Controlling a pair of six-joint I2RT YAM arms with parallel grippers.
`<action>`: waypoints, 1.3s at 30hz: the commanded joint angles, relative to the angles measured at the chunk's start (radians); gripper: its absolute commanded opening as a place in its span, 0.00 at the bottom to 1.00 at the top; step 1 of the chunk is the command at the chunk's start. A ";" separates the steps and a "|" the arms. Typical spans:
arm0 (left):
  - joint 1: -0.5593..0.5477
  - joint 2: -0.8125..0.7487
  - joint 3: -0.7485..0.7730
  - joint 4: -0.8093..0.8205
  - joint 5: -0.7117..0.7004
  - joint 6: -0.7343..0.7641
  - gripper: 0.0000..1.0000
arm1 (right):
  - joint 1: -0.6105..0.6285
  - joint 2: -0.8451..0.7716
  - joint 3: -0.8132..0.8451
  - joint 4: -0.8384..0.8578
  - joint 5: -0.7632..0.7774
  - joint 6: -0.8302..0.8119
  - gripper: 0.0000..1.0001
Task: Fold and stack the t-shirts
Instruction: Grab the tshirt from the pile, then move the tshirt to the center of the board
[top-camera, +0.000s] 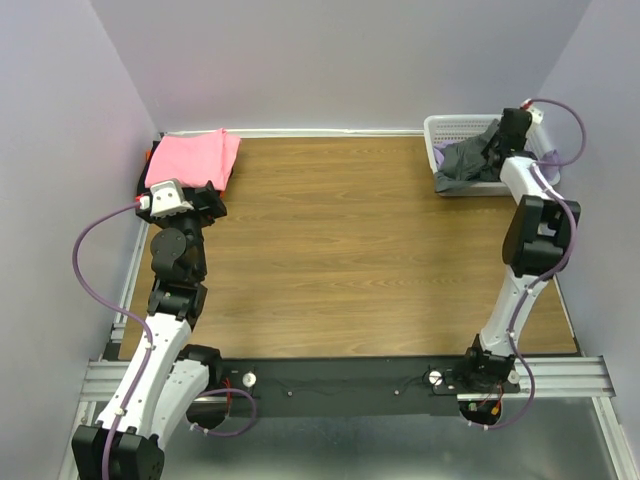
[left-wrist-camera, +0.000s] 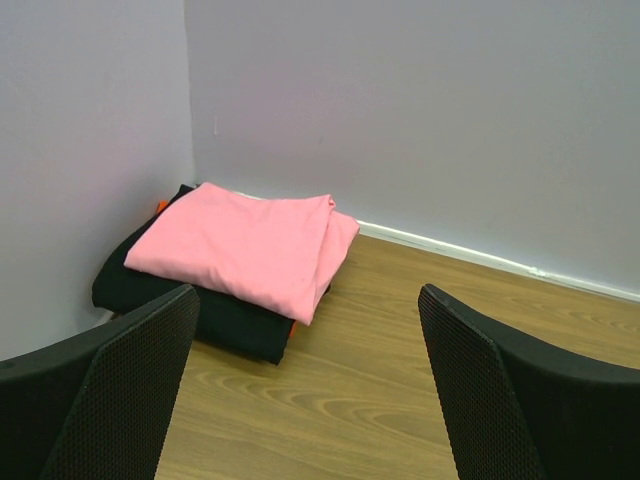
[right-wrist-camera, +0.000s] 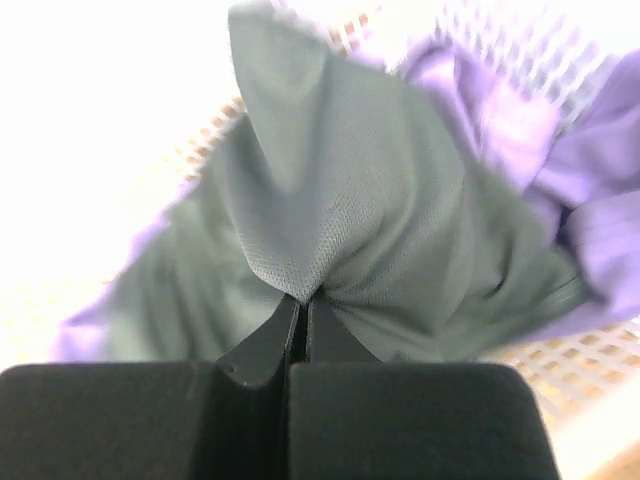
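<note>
A folded bright pink t-shirt (top-camera: 195, 158) lies on a folded black t-shirt (left-wrist-camera: 215, 322) in the far left corner; the pink one also shows in the left wrist view (left-wrist-camera: 245, 245). My left gripper (top-camera: 212, 203) is open and empty, just in front of that stack. My right gripper (top-camera: 497, 137) is over the white basket (top-camera: 437, 127) at the far right, shut on a pinch of the dark charcoal grey t-shirt (right-wrist-camera: 370, 230), which also shows in the top view (top-camera: 470, 162). Lavender purple shirts (right-wrist-camera: 590, 190) lie in the basket around it.
Lavender walls close in the table on the left, back and right. The wood table top (top-camera: 360, 250) runs between the stack and the basket. A black rail (top-camera: 340, 385) with both arm bases lines the near edge.
</note>
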 joint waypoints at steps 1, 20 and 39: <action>0.002 -0.014 -0.015 0.022 -0.013 0.013 0.98 | 0.002 -0.201 -0.061 0.061 -0.047 0.000 0.02; 0.002 -0.039 -0.007 0.022 0.081 0.007 0.97 | 0.260 -0.709 -0.083 0.087 -0.222 -0.038 0.02; -0.044 0.042 0.004 0.041 0.253 -0.073 0.89 | 0.545 -0.706 -0.327 0.085 -0.023 0.123 0.52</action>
